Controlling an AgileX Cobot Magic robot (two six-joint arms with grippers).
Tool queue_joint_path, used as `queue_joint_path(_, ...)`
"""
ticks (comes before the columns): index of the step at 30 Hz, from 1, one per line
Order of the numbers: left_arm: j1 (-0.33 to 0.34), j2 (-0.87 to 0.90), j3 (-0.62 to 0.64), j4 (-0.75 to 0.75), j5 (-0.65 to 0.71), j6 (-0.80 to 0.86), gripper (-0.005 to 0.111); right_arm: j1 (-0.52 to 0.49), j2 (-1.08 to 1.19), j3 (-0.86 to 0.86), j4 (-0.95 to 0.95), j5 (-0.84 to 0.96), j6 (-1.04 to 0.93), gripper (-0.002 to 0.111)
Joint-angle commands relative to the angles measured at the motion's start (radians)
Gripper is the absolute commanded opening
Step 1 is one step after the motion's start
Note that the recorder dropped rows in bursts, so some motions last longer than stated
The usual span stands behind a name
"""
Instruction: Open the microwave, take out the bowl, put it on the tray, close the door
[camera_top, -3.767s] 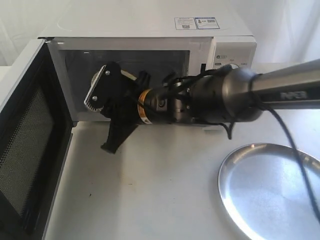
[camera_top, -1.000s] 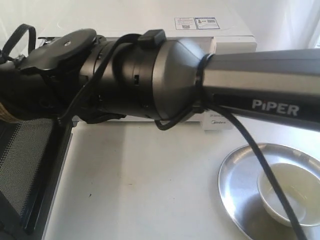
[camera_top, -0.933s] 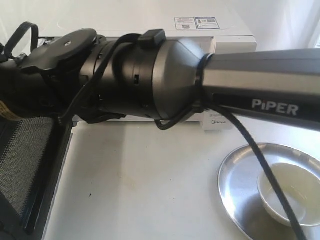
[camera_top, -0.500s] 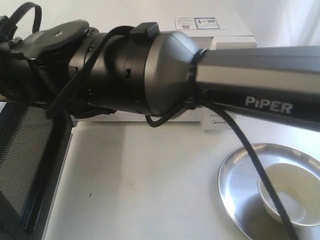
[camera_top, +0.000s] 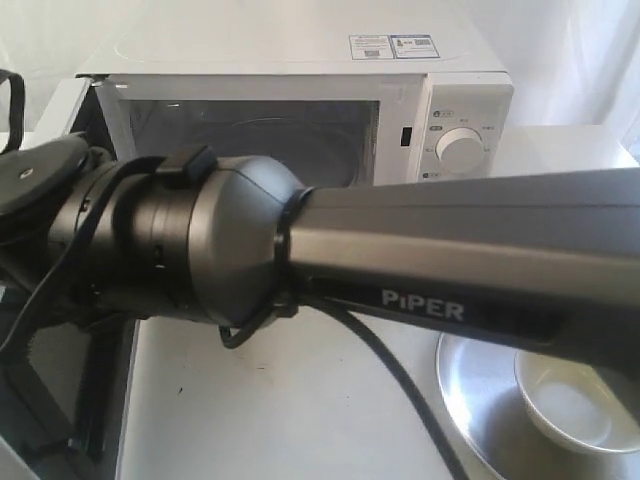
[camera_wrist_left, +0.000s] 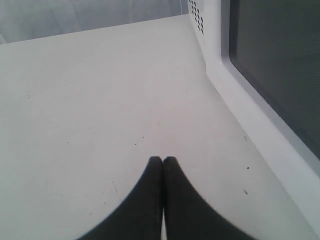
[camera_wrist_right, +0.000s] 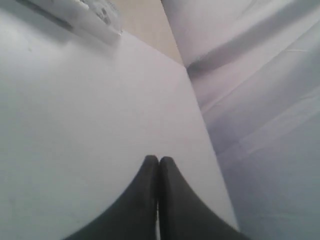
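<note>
Bowl on tray, well apart from right end effector, fingers pressed together, empty, door open

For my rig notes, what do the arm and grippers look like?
The arm is a dark grey tube with a rounded joint housing, white PiPER lettering and a black cable. The left gripper and right gripper are smooth, black, tapered.

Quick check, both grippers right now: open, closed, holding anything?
Left gripper: closed, holding nothing.
Right gripper: closed, holding nothing.
</note>
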Motion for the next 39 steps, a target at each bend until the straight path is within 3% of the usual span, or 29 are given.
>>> queue_joint_path(1, -0.001, -0.002, -0.001, -0.004, -0.003, -0.006, 0.000, 0.003, -0.012, -0.004, -0.001, 0.214, -0.132, 0.000)
queue_joint_path(7, -0.001, -0.002, -0.001, -0.004, -0.003, -0.006, 0.000, -0.007, -0.012, -0.004, 0.156, 0.784, -0.544, 0.000)
queue_joint_path(12, -0.001, -0.002, -0.001, -0.004, -0.003, -0.006, 0.000, -0.032, -0.012, -0.004, 0.117, 1.131, -0.468, 0.000)
queue_joint_path(14, -0.001, -0.002, -0.001, -0.004, -0.003, -0.006, 0.000, -0.035, -0.019, -0.004, 0.078, 1.131, -0.367, 0.000)
queue_joint_path(19, -0.001, -0.002, -0.001, -0.004, -0.003, -0.006, 0.000, -0.016, -0.108, -0.004, 0.234, 1.131, -0.327, 0.000)
queue_joint_path(21, -0.001, -0.002, -0.001, -0.004, -0.003, -0.006, 0.000, -0.017, -0.152, -0.004, 0.403, 1.101, -0.389, 0.000)
queue_joint_path(24, -0.001, -0.002, -0.001, -0.004, -0.003, -0.006, 0.000, -0.032, -0.193, -0.004, 0.859, 1.029, -0.630, 0.000)
queue_joint_path(26, -0.001, -0.002, -0.001, -0.004, -0.003, -0.006, 0.000, -0.055, -0.193, 0.004, 0.970, 1.029, -0.735, 0.000)
queue_joint_path(32, -0.001, -0.002, -0.001, -0.004, -0.003, -0.006, 0.000, -0.206, -0.097, 0.063, 0.909, 1.020, -0.709, 0.000)
queue_joint_path(39, -0.001, -0.002, -0.001, -0.004, -0.003, -0.006, 0.000, -0.381, 0.032, 0.070, 0.491, 0.969, -0.452, 0.000)
